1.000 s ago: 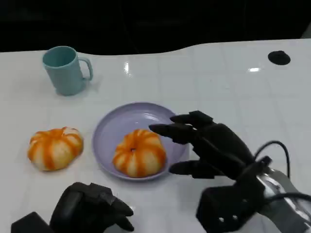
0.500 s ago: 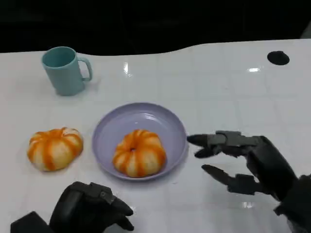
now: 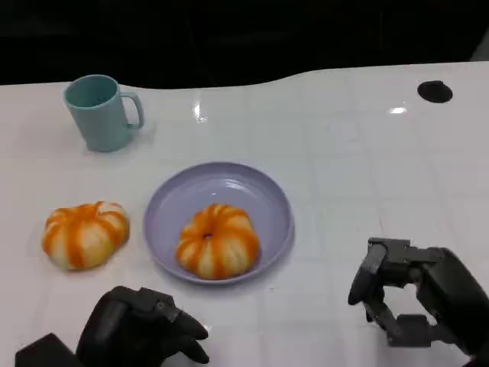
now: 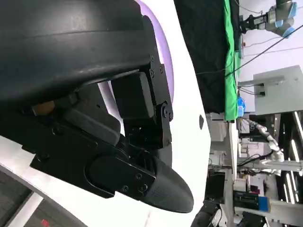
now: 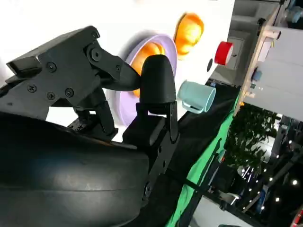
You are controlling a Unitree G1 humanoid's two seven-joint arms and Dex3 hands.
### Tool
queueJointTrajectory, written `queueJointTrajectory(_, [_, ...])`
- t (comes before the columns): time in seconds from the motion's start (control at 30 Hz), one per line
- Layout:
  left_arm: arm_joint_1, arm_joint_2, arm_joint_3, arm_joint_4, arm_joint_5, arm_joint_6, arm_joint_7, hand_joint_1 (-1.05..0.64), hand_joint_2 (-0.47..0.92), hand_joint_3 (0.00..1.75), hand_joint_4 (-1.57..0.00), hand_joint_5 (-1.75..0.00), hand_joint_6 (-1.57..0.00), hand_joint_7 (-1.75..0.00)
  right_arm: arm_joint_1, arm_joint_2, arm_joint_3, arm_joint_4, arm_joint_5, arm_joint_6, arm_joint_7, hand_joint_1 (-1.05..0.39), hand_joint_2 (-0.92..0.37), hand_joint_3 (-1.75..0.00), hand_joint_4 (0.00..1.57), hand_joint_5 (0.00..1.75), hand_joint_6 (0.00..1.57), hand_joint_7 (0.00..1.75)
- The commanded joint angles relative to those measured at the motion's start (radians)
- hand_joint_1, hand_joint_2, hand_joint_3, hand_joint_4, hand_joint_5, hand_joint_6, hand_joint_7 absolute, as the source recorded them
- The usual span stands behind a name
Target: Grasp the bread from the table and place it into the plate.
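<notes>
An orange-and-white striped bread [image 3: 218,241] lies inside the lilac plate [image 3: 229,174] at the table's middle; the right wrist view shows the same bread [image 5: 144,53] and plate [image 5: 122,101]. A second striped bread [image 3: 85,233] sits on the table left of the plate, also seen as a bread [image 5: 189,30] in the right wrist view. My right hand [image 3: 416,302] is at the lower right, well apart from the plate, fingers curled in and holding nothing [image 5: 90,90]. My left hand [image 3: 141,332] rests at the lower left with curled fingers [image 4: 109,123], just in front of the plate's rim [image 4: 166,61].
A teal cup [image 3: 99,111] stands at the back left, and shows as a cup [image 5: 196,97] in the right wrist view. A black round spot [image 3: 435,91] marks the table's far right. The table's dark back edge runs behind the cup.
My right hand has drawn back from the plate toward the lower right and its fingers have curled in. The bread stays in the plate. The left hand has not moved.
</notes>
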Motion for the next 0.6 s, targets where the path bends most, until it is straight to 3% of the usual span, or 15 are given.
queueJointTrajectory(0.03, [-0.005,0.019,0.007,0.012,0.007,-0.019,0.007,-1.05,0.90,0.01,-1.46,-0.62,-1.57,-0.23,0.010,0.000,-0.021,0.051,-0.015,-0.047,-0.009,-0.12,-0.49,-1.19,0.82,1.75,0.74,1.52])
queueJointTrajectory(0.23, [-0.012,0.018,0.009,0.029,0.007,-0.027,0.007,-1.05,0.90,0.01,-1.45,-0.62,-1.57,-0.23,-0.030,0.004,-0.031,0.158,-0.012,-0.143,-0.004,-0.16,-0.48,-1.21,0.84,1.75,0.72,1.52])
queueJointTrajectory(0.6, [-0.008,0.015,0.009,0.029,0.006,-0.020,0.012,-1.05,0.89,0.00,-1.46,-0.62,-1.57,-0.24,-0.051,0.011,-0.038,0.219,-0.017,-0.193,0.001,-0.17,-0.46,-1.23,0.87,1.75,0.72,1.53])
